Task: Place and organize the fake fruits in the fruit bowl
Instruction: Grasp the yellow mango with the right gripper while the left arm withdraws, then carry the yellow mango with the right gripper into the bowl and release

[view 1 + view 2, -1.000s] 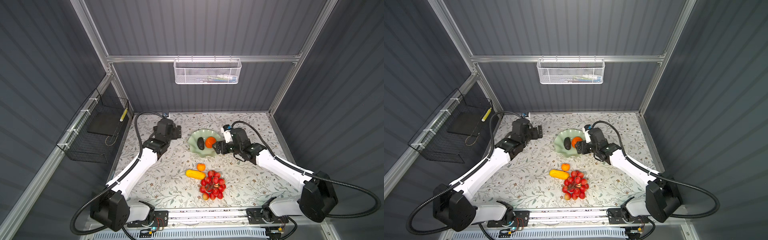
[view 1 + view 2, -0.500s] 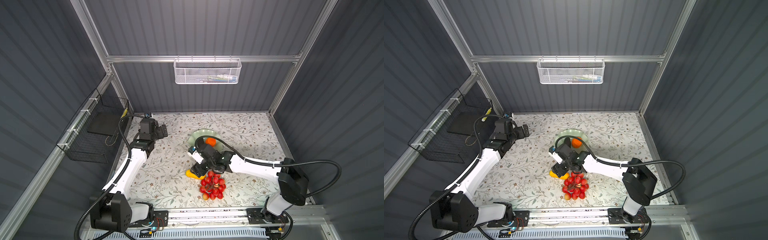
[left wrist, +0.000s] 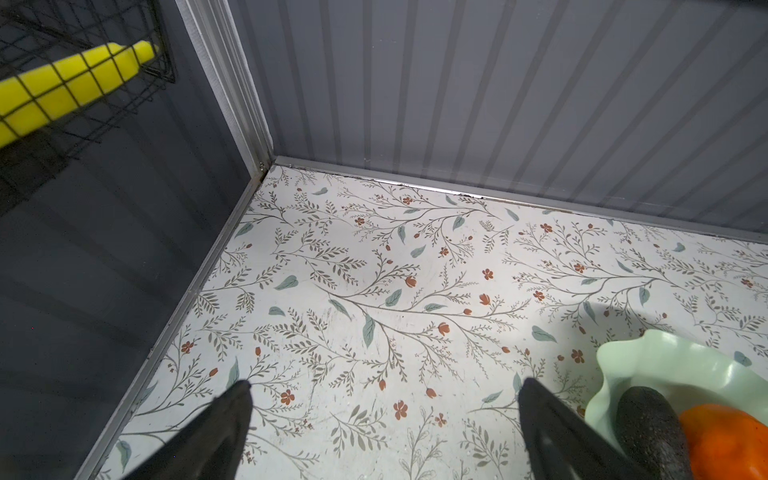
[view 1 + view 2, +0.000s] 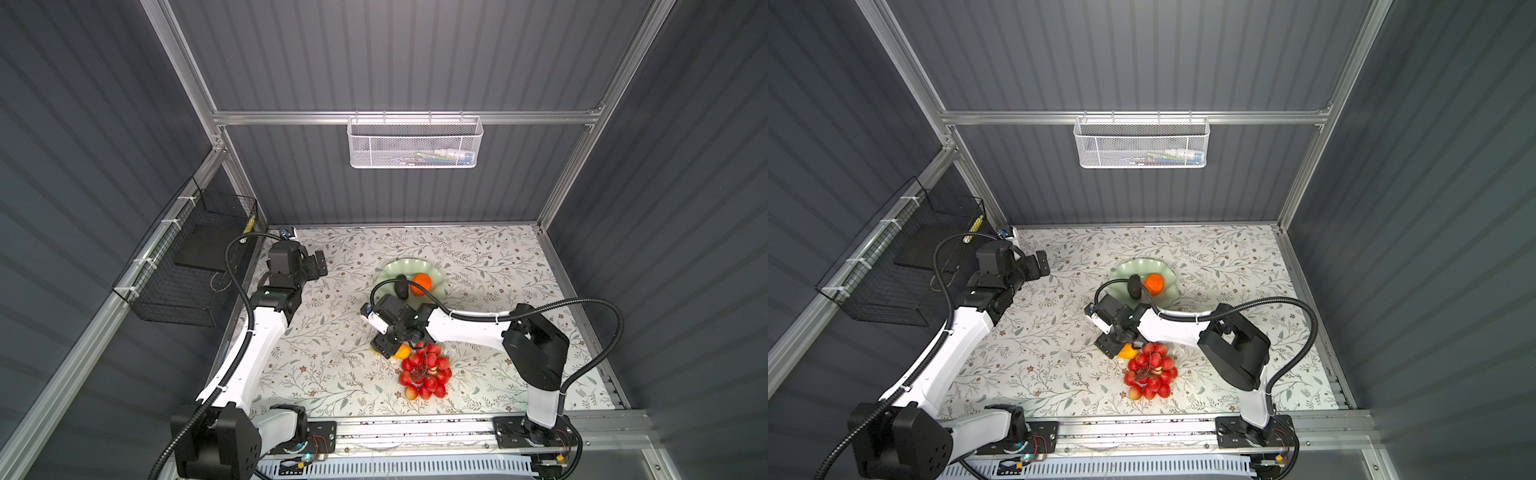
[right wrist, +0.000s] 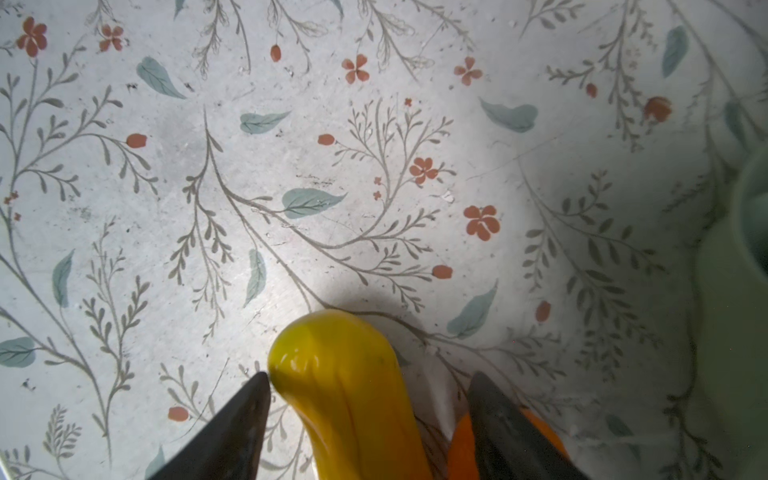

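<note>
R gripper (image 5: 368,376) gone from bowl (image 4: 390,269) to yellow fruit (image 5: 345,399): jaws astride, not yet clamped. L gripper (image 3: 384,384) pulled back, open, empty. 3rd pick imminent.

No text, label, brand, number or sign can be read in any view. Coloured items are seen lying inside the white mesh basket (image 4: 415,143) on the far wall, but any print on them is too small to be made out. On the yellow object (image 3: 62,89) held in the black wire basket (image 4: 183,266) on the left wall, no lettering can be made out either.
</note>
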Tool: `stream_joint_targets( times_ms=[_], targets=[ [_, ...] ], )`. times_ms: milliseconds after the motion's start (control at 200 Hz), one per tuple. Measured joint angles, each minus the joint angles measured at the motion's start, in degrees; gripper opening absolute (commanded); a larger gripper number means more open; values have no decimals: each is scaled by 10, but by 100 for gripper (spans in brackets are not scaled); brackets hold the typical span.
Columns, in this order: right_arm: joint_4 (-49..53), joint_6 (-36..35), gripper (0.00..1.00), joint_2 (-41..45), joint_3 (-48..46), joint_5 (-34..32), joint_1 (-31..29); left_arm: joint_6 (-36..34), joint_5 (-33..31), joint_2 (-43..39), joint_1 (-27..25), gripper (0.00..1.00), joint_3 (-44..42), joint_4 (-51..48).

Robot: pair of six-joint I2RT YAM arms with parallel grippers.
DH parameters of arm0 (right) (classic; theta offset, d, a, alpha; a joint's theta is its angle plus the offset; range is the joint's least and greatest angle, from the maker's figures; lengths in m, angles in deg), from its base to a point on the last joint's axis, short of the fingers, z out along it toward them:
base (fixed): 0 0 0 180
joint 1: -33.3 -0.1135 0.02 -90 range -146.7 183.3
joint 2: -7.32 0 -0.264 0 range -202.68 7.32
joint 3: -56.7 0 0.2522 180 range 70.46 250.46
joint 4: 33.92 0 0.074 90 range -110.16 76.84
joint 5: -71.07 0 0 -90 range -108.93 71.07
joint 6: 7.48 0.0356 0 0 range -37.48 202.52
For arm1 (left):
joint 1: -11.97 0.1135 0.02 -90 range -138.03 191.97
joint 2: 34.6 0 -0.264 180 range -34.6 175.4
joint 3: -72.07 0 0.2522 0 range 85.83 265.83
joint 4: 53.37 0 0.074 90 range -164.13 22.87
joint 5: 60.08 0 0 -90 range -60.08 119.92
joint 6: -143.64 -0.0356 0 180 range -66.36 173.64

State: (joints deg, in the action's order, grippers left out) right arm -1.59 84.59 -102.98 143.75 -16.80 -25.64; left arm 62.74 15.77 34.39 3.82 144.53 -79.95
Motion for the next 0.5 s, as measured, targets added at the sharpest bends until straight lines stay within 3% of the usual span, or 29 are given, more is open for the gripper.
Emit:
stream_joint_targets(
  times_ms=[135, 355, 500],
  targets=[
    [2, -6, 65, -20, 6, 0, -7, -2, -2, -3, 0, 100, 0, 0],
    [3, -8, 42, -25, 10, 1, -9, -5, -7, -7, 0, 100, 0, 0],
    [4, -6, 36, -4, 14, 0, -9, -5, -7, -7, 0, 100, 0, -1]
  ],
)
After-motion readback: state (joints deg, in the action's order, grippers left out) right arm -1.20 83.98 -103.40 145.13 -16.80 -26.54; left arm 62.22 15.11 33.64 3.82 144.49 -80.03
